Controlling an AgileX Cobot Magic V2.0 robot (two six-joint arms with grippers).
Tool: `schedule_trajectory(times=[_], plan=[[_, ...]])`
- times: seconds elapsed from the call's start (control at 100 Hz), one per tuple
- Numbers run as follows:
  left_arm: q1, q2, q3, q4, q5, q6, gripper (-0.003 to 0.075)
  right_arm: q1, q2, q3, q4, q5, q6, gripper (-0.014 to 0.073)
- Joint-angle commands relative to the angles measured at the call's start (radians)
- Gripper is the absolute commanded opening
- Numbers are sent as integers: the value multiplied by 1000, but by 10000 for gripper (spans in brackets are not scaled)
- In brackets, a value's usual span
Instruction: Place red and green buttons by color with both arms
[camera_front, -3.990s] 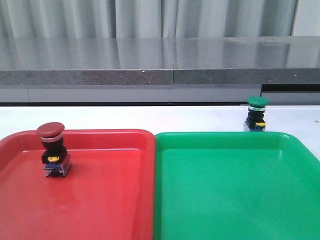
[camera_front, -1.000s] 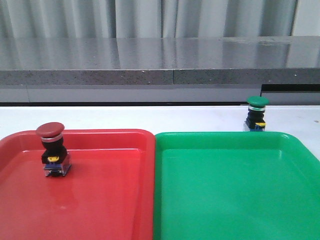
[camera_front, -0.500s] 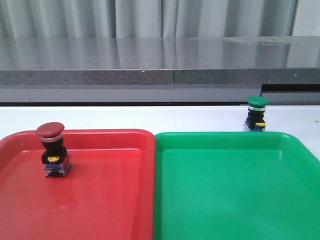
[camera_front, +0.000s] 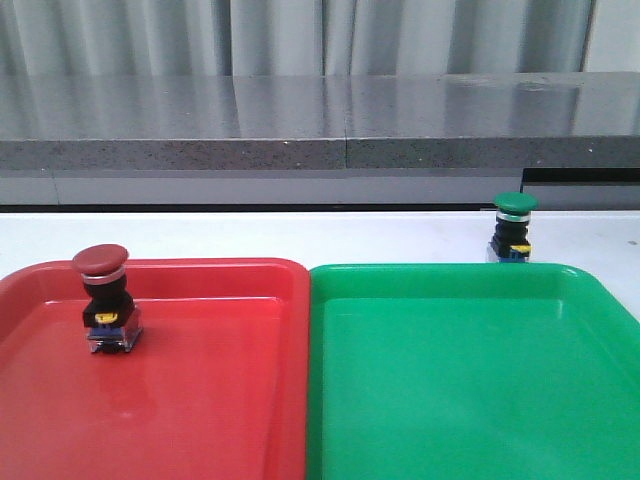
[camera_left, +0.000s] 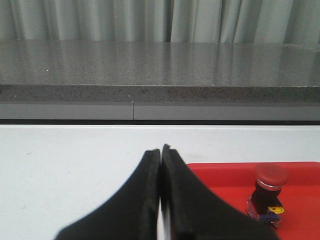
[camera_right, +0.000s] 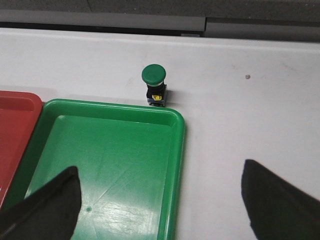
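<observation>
The red button (camera_front: 104, 298) stands upright inside the red tray (camera_front: 220, 400) near its far left corner; it also shows in the left wrist view (camera_left: 269, 192). The green button (camera_front: 514, 228) stands upright on the white table just beyond the far rim of the green tray (camera_front: 460, 390); it also shows in the right wrist view (camera_right: 154, 85). My left gripper (camera_left: 161, 152) is shut and empty, low over the table left of the red tray. My right gripper (camera_right: 159, 175) is open wide and empty above the green tray's right rim. Neither gripper shows in the front view.
The two trays sit side by side, touching, at the table's front. A grey stone ledge (camera_front: 320, 140) runs along the back of the table. White table surface (camera_right: 250, 120) lies to the right of the green tray and behind both trays.
</observation>
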Motion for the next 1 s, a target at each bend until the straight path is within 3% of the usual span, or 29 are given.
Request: schedule_trajectory(times=[0.0, 0.58, 0.99], plan=[[2, -31, 43, 0, -83, -8, -19, 1, 99, -60, 24, -89, -3, 644], [2, -31, 43, 0, -83, -8, -19, 67, 793, -459, 41, -162, -19, 644], [2, -31, 43, 0, -83, -8, -19, 69, 1029, -591, 30, -162, -19, 644]])
